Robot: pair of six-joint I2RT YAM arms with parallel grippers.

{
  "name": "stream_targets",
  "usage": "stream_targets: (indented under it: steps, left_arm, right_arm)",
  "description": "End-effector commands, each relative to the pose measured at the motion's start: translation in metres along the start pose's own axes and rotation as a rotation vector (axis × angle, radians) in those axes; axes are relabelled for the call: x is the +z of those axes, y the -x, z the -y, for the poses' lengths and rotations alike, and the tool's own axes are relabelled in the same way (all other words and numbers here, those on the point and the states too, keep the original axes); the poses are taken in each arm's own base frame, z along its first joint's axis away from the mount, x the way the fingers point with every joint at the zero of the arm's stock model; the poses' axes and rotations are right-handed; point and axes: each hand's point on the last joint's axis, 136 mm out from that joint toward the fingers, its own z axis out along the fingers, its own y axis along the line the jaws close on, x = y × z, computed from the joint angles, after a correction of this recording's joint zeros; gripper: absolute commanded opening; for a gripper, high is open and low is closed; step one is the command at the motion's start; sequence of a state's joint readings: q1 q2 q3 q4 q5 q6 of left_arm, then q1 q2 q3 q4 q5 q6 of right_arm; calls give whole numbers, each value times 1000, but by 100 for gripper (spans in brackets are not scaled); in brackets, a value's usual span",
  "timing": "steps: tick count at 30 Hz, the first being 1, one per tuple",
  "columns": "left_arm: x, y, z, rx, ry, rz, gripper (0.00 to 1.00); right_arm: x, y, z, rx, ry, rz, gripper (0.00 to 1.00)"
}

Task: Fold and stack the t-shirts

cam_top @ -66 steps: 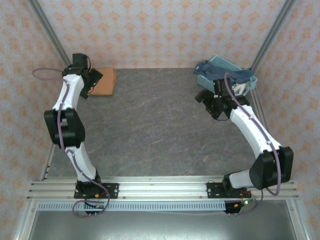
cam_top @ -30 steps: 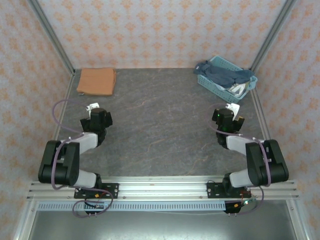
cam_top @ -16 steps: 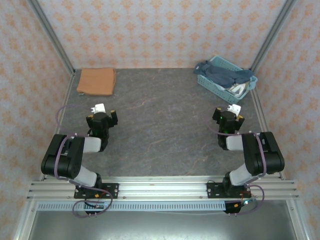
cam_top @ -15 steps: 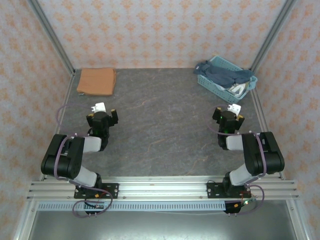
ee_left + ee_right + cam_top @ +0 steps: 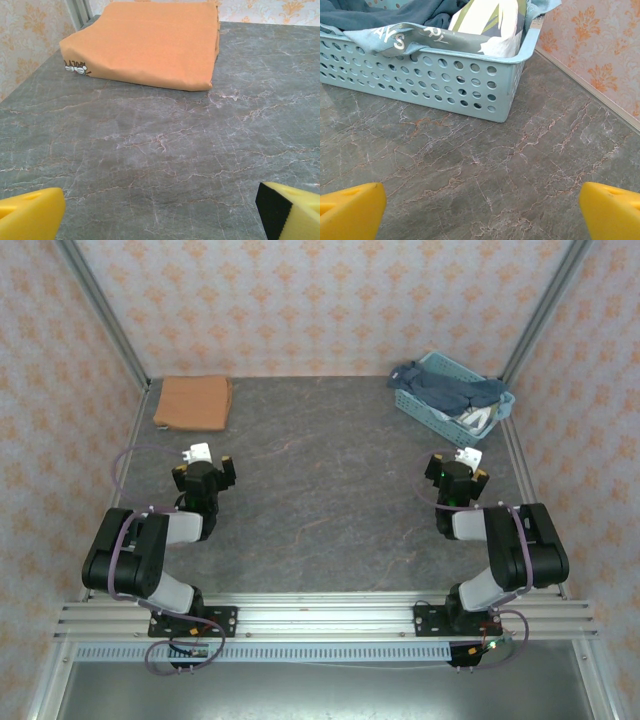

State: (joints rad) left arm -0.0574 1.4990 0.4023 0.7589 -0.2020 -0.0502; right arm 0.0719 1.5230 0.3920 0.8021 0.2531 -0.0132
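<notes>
The orange-brown t-shirt [image 5: 145,42] is seen folded flat at the far left corner of the grey surface [image 5: 320,510]. Bare stone lies between it and the left end effector [image 5: 160,212] — fingers spread wide, nothing held. The right end effector [image 5: 480,212] is likewise spread and empty, faced by the light-blue basket [image 5: 445,82], in which a dark blue t-shirt [image 5: 350,17] and a white t-shirt [image 5: 490,20] are heaped.

A folded t-shirt [image 5: 193,402] lay flat at the far left corner of the table [image 5: 320,490]. The basket [image 5: 420,412] stood at the far right corner with a heap of t-shirts [image 5: 450,390] in it, one draped over its front rim. The left gripper [image 5: 203,475] sat nearer, in front of the folded t-shirt and well apart from it. The right gripper [image 5: 457,475] sat before the basket, near it.
</notes>
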Motion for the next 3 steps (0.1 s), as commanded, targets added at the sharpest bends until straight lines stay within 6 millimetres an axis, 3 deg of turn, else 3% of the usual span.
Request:
stream_targets:
  steps: [1, 3]
  left_arm:
    - [0, 8, -3, 18, 29, 25, 100]
    - [0, 8, -3, 19, 28, 24, 100]
  right_arm:
    - [2, 7, -2, 12, 4, 19, 99]
    - [1, 7, -1, 13, 3, 22, 99]
